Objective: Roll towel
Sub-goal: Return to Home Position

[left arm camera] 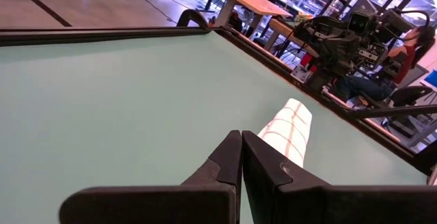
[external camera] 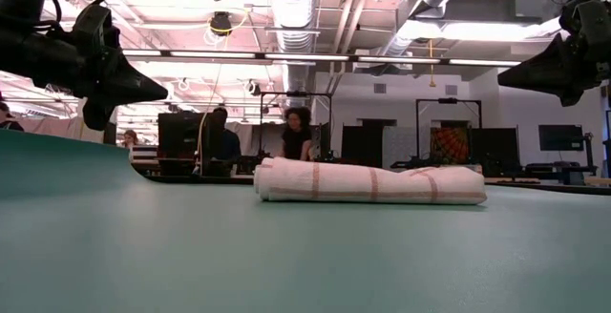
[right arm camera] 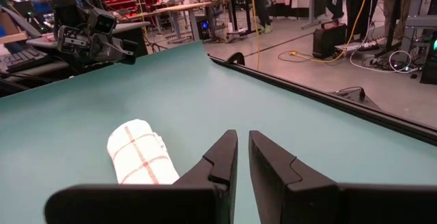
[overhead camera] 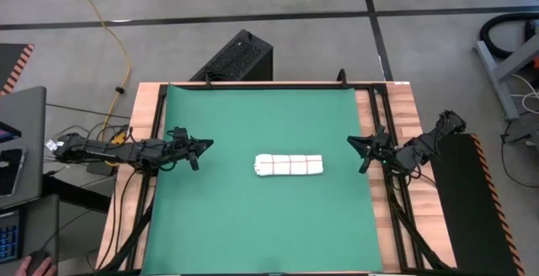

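Note:
The towel point(overhead camera: 289, 165), white with red grid lines, lies rolled into a short log in the middle of the green mat point(overhead camera: 253, 234), its long side resting on the mat; it also shows in the low view point(external camera: 370, 184). My left gripper point(overhead camera: 207, 145) hovers above the mat's left part, shut and empty, its fingers pointing toward the roll point(left arm camera: 287, 132). My right gripper point(overhead camera: 352, 142) hovers above the mat's right edge, its fingers together with only a narrow slit, empty, pointing toward the roll point(right arm camera: 140, 152). Both are well apart from the towel.
The mat covers most of the wooden table point(overhead camera: 143, 124); black rails run along the table's left and right sides point(overhead camera: 379, 225). A black box point(overhead camera: 236, 57) stands on the floor beyond the far edge. People stand in the room behind point(external camera: 220, 141).

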